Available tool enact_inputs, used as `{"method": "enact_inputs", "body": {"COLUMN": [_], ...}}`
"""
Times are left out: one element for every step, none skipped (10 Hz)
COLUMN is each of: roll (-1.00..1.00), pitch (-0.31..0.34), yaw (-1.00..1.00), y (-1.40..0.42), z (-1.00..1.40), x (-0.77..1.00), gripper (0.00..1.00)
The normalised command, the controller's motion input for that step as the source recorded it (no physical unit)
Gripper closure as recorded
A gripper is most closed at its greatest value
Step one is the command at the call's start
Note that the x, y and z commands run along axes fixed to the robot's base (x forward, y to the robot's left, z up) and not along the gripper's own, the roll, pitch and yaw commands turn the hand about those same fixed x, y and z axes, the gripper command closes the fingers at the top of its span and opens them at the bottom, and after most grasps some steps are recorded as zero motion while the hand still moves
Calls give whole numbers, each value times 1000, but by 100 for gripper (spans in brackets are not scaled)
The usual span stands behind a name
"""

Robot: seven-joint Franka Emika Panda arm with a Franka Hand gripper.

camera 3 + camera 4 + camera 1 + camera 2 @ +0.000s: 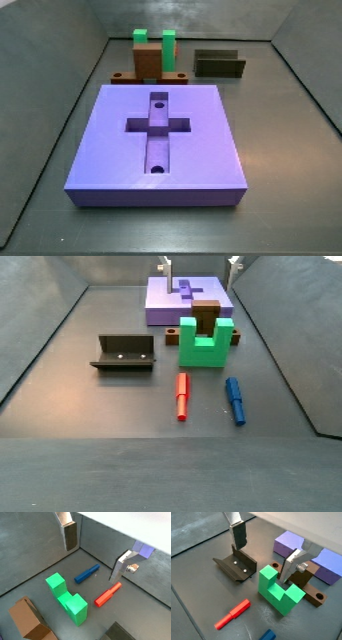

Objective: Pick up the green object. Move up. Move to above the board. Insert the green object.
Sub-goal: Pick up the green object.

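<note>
The green object point(205, 344) stands on the floor with its two legs up, close to a brown block point(207, 311). It shows in both wrist views point(67, 597) point(278, 589) and in a side view point(152, 50). The purple board point(160, 140) point(181, 298) lies flat with its cross recess and two round holes open; it also shows behind the green object. My gripper point(261, 565) is open and empty, high above the floor. In a wrist view point(91, 564) the green object lies off to one side of the jaws. Only its fingertips point(166, 266) show in a side view.
The dark fixture point(124, 353) stands on the floor beside the green object, also in a wrist view point(236, 564). A thin red pin point(183, 394) and a blue pin point(235, 399) lie side by side in front. Grey walls ring the floor.
</note>
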Motion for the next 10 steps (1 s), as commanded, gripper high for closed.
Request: {"method": "enact_inputs", "body": {"roll": [0,-19,-71,-101,-96,-99,-130,-134,-117,-136], "pitch": [0,0,-39,-7,-4,-80,-71,-59,-13,-11], "yaw": [0,0,0,0,0,-26,-26,-11,0,-49], "y": [-17,0,-91,-317,-509,-374,-91,0,0,-94], "z": [0,-3,-117,-323,-500,-577,-554,-503,-323,-209], "x": [0,0,0,77,323,29,131,134,57,260], "gripper": [0,0,0,0,0,0,0,0,0,0]}}
